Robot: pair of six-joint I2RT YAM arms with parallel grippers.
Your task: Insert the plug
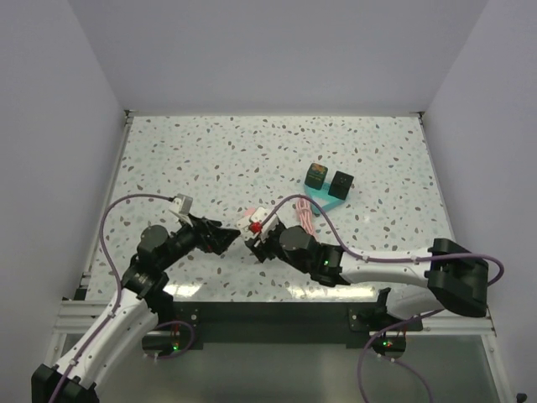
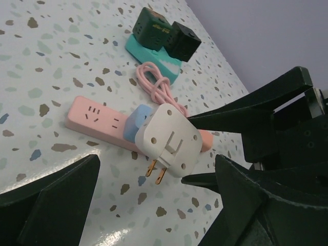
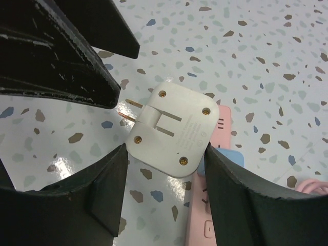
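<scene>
Right wrist view: your right hand (image 3: 166, 154) was clamped on the plug (image 3: 171, 130), left hand (image 1: 225, 238) spread apart, and its sideways prongs (image 3: 130, 110) could have missed the power strip (image 3: 202, 215).

Plug (image 3: 171, 125) in right gripper (image 3: 166, 159), by power strip (image 2: 92, 117); left gripper (image 1: 225, 239) just left.
</scene>
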